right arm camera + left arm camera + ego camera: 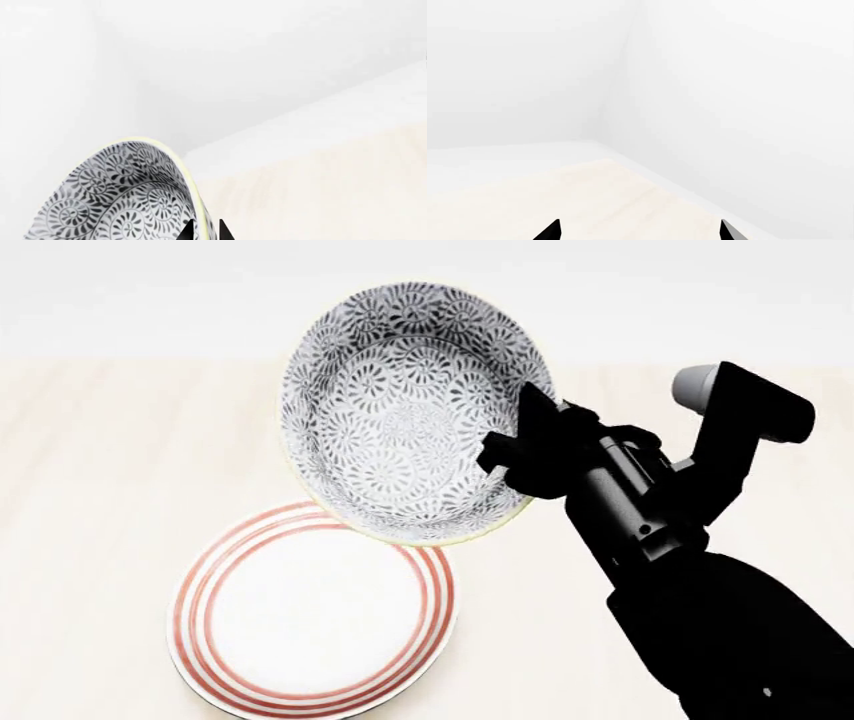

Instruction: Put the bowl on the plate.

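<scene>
a pale wood bench (94,460) sits in a plain white room. nearest, the plate (314,612) lies flat on it, close to the near edge, with bare bench all around. the right fingers (534,425) pinch the rim of the bowl (400,410), tipped up in the air, its low edge over the plate's far rim. the left fingers (639,231) are spread wide, holding nothing. no writing shows.
</scene>
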Robot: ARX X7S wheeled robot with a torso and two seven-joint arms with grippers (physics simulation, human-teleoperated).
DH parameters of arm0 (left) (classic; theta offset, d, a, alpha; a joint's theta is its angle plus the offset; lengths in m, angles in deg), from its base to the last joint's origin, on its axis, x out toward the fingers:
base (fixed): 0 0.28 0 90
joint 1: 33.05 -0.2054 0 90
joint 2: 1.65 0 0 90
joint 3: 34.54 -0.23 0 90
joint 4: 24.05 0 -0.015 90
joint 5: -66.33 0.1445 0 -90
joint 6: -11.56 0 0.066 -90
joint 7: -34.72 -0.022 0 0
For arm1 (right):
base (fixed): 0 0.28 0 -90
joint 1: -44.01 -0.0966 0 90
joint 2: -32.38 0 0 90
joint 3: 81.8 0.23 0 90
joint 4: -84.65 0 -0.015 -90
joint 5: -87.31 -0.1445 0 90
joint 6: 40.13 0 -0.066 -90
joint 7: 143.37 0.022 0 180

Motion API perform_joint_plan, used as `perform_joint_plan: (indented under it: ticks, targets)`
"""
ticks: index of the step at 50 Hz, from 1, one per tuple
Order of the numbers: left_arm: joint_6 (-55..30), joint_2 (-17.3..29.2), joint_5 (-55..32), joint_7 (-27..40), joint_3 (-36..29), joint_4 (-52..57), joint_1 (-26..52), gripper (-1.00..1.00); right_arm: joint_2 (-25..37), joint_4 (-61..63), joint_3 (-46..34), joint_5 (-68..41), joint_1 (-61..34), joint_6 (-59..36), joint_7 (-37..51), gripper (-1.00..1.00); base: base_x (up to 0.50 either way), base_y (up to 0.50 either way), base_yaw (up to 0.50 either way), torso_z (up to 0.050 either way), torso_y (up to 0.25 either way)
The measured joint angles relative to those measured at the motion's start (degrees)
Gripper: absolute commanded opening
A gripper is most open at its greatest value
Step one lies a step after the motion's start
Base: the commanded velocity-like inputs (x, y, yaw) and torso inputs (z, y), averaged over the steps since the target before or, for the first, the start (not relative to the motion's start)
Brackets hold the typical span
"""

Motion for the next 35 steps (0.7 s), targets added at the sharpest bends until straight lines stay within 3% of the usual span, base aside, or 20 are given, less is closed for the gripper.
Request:
perform_joint_plan:
  ticks: [13, 35]
  targets:
    - [0.4, 0.2, -0.4, 0.2, 0.0, 0.2, -0.4, 1.0, -3.7, -16.4, 1.8, 0.3, -5.6, 2.8, 0.3, -1.0, 0.0, 0.0, 0.0, 0.0, 0.001]
    - [1.1, 0.3, -1.2, 0.3, -0.3, 1.0, -1.6, 1.0, -8.5, -41.7, -6.0, 7.8, -15.0, 11.5, -7.7, -1.0, 0.0, 0.0, 0.0, 0.0, 0.0]
